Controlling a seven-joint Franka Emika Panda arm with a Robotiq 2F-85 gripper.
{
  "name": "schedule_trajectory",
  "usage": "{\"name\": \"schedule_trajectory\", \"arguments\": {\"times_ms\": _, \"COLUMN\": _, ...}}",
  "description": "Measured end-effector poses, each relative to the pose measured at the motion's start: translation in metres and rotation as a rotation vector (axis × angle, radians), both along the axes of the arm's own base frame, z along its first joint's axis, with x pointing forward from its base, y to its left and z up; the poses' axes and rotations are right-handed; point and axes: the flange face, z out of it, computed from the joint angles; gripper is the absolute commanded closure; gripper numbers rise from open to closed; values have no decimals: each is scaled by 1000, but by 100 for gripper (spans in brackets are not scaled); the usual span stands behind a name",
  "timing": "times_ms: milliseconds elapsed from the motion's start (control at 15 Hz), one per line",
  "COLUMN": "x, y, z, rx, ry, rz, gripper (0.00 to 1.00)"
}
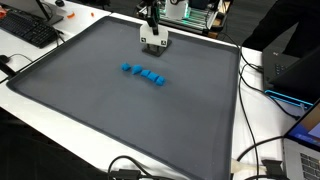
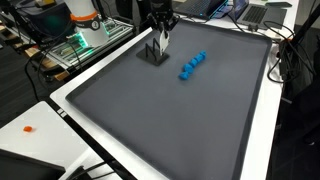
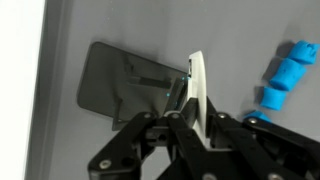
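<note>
My gripper (image 3: 190, 120) is shut on a thin white flat piece (image 3: 196, 85), seen edge-on and upright between the fingers. In both exterior views the gripper (image 1: 152, 28) (image 2: 161, 28) hangs low over the far part of the grey mat (image 1: 90, 100) (image 2: 180, 120), with the white piece (image 1: 155, 42) (image 2: 164, 42) held clear of the mat. A dark grey rectangular piece (image 3: 125, 85) (image 2: 151, 54) lies right beside the white piece. A short row of blue blocks (image 1: 143, 74) (image 2: 192, 65) (image 3: 285, 72) lies on the mat a little away from the gripper.
The mat has a raised dark grey rim (image 1: 120, 152) (image 2: 100, 140). A keyboard (image 1: 28, 30) and cables (image 1: 260, 160) lie outside it. Electronics with green lights (image 2: 85, 42) stand behind the mat, and laptops (image 1: 305, 150) sit at one side.
</note>
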Motion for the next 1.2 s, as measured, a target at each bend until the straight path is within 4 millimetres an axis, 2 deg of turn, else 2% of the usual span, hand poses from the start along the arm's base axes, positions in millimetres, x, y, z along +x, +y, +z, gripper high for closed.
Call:
{"name": "schedule_trajectory", "arguments": {"times_ms": 467, "x": -10, "y": -13, "z": -16, "rx": 30, "ry": -15, "rz": -154, "gripper": 98}}
{"name": "schedule_trajectory", "arguments": {"times_ms": 1200, "x": -17, "y": -25, "z": -38, "rx": 56, "ry": -20, "rz": -261, "gripper": 98}}
